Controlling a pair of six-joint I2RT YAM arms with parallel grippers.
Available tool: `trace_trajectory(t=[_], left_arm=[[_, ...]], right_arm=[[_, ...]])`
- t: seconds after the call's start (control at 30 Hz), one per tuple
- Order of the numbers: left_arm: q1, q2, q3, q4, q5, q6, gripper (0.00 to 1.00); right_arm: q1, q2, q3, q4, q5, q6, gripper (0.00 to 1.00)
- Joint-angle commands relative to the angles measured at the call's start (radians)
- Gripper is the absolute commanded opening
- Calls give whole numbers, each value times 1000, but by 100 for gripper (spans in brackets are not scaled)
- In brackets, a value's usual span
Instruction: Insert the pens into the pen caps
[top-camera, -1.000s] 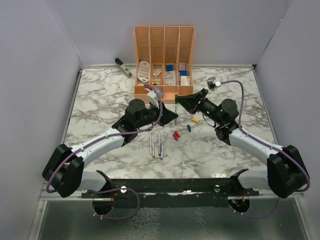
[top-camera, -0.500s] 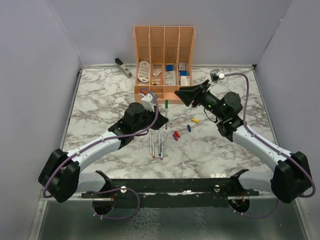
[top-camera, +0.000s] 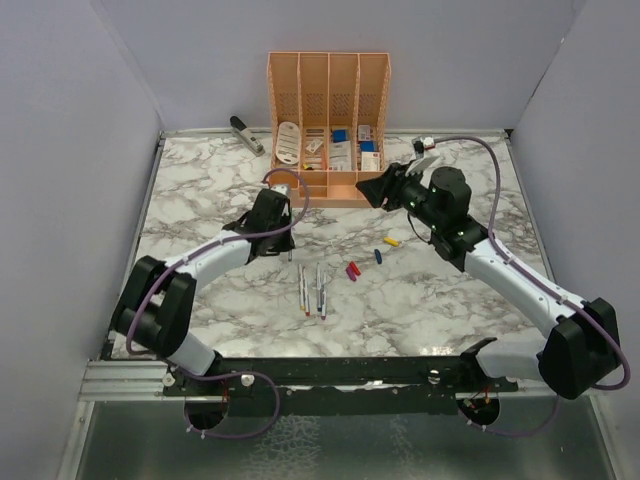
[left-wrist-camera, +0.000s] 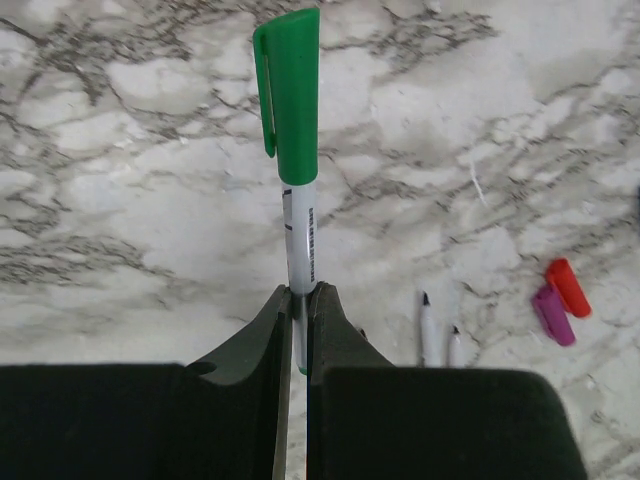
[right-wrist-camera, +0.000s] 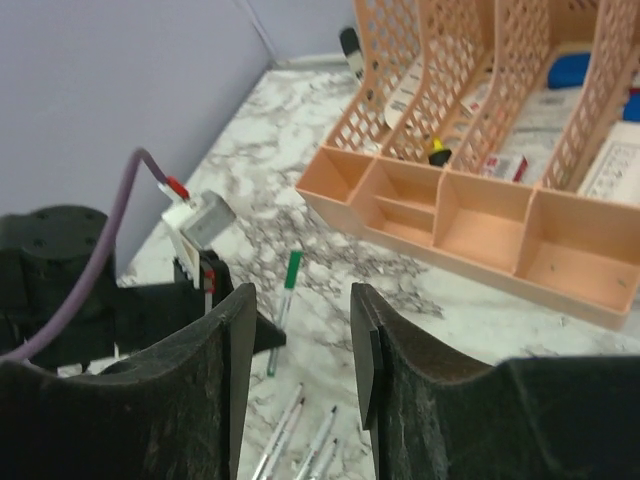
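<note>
Noted left end effector clamped on barrel of green-capped pen, cap end projecting clear, likely for setting aside as finished; found right end effector apart and empty at 1 o'clock of counter; logged uncapped pens at 6 o'clock, loose caps at their 3 o'clock.

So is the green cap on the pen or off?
On. The green cap sits over the end of the pen held in the left tool; no tip shows.

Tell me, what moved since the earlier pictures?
The right jaws let go of the green cap, opened and drew back. The left jaws swung left, still shut on the capped pen. Loose pens and caps stayed put.
</note>
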Motion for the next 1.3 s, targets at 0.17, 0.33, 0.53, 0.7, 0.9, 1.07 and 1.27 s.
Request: trace_trajectory(t=[0.17,0.33,0.53,0.7,0.9,1.07,1.27], left_arm=[[102,205,204,-196,-96,112,0],[123,296,257,-251,-70,131,0],[128,363,304,-285,-31,137,0],[128,353,302,-274,-52,134,12],[128,317,313,-279,-51,131,30],[128,237,316,-304,-67,117,35],[122,70,266,-337,-54,96,40]], right_arm=[[5,33,-19,-218,86,-16,39],[5,24,-37,-239,101,-12,39],[5,22,-50,-251,95,-14,38],[5,18,-61,-251,87,-19,38],[5,15,-74,-245,84,-26,37],[5,22,-73,-249,91,-35,36],[5,36,-78,-280,119,-46,34]])
